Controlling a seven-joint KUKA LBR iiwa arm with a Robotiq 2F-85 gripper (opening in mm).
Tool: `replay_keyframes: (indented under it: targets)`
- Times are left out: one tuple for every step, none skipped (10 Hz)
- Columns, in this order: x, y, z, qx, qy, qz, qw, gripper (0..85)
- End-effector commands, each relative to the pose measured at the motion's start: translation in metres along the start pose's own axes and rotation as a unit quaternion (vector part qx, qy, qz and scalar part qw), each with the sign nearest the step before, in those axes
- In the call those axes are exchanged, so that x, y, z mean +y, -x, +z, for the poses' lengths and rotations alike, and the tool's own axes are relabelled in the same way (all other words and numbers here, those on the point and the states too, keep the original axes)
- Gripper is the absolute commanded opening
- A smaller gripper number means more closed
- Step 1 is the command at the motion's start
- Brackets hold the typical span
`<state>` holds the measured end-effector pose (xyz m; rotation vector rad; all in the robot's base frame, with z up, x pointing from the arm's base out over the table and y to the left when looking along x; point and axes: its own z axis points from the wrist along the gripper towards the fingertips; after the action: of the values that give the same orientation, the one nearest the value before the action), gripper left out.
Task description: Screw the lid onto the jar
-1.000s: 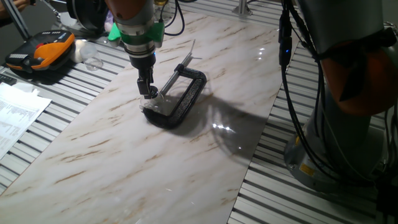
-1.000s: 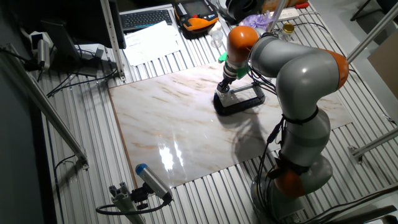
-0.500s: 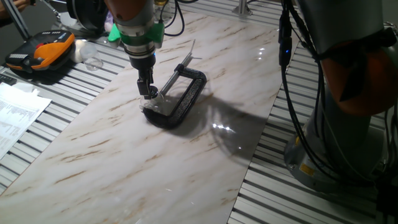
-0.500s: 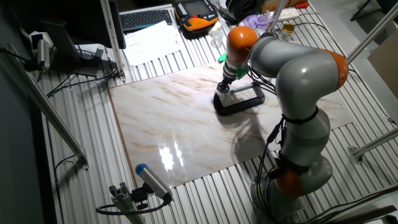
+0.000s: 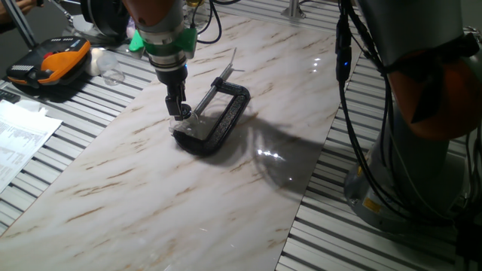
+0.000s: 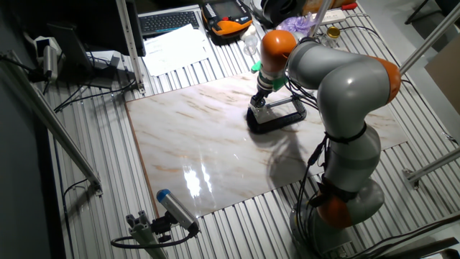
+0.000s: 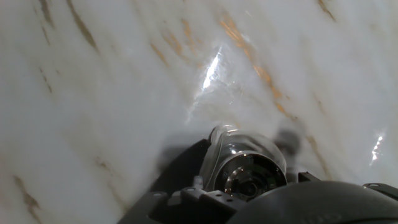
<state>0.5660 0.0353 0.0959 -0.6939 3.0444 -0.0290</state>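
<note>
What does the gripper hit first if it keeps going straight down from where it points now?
Most likely the lid, which sits right below the gripper on the jar held in the black C-clamp. The fixed views show the fingertips at it, but whether they already touch is unclear.

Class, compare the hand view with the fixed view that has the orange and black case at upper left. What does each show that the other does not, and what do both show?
Only the hand view shows the shiny round lid from above, on the clear jar.

Only the fixed view shows the whole black clamp with its steel rod, the pincer reaching down at the clamp's near end, the orange and black case and the papers.

Both show the marble tabletop.
</note>
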Motion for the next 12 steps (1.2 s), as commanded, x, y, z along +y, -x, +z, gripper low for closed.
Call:
replay_keyframes:
  targets:
    - [0.0001,0.0001,0.0000,0.001,0.000,0.000,1.0000,68.0]
    - [-0.0004,-0.0002,0.0001,0.000,0.001,0.000,1.0000,68.0]
    - [-0.0005,-0.0003,0.0001,0.000,0.001,0.000,1.0000,68.0]
    - [-0.0006,-0.0004,0.0004,-0.001,0.002,0.000,1.0000,68.0]
    - [-0.0007,-0.0005,0.0006,-0.001,0.002,0.000,1.0000,68.0]
    - [-0.0007,-0.0004,0.0010,-0.001,0.002,0.000,1.0000,68.0]
    - [-0.0004,-0.0002,0.0016,-0.001,0.002,0.000,1.0000,68.0]
    - [-0.0001,-0.0001,0.0021,-0.002,0.001,0.000,1.0000,68.0]
    - [-0.0001,0.0000,0.0027,-0.001,0.000,0.000,1.0000,68.0]
    - [-0.0002,0.0000,0.0028,-0.002,0.001,0.000,1.0000,68.0]
    - [-0.0001,-0.0001,0.0028,-0.002,0.001,0.000,1.0000,68.0]
    - [-0.0001,0.0000,0.0033,-0.002,0.001,0.000,1.0000,68.0]
